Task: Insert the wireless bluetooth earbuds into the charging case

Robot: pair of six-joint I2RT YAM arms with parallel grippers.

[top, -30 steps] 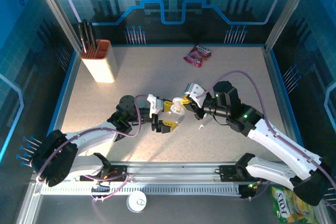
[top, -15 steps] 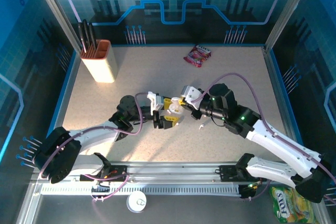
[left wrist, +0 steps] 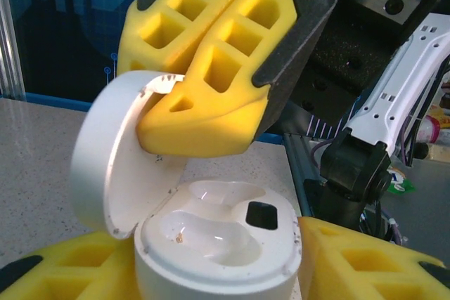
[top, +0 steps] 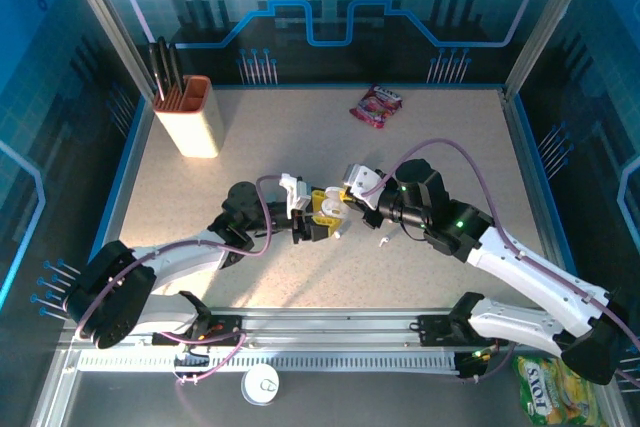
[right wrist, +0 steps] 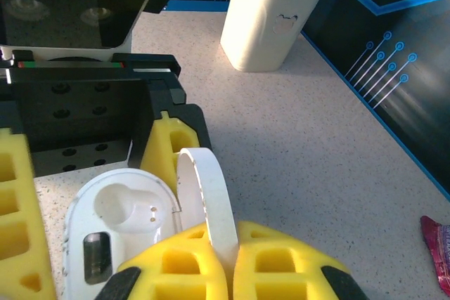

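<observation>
At the near edge, a round white disc (top: pixel 261 384) lies on the rail frame and a green-and-yellow packet (top: pixel 545 392) sits at the right corner. Above mid-worktop (top: pixel 440 147), the white charging case (left wrist: pixel 218 244) is held open in the air between the left jaws, its lid (left wrist: pixel 105 159) hinged upright. The left jaws stand narrow, one yellow pad on each side of the case's base. One pad touches it, but I cannot tell whether the other presses on it too. The right jaws are pinched together on the top edge of the lid (right wrist: pixel 211 201). A tiny white earbud (top: pixel 383 241) lies on the worktop just right of the case, outside it, below the right arm. At the far edge, a cream knife block (top: pixel 190 117) stands at the left and a red wrapper (top: pixel 376 105) lies toward the middle.
</observation>
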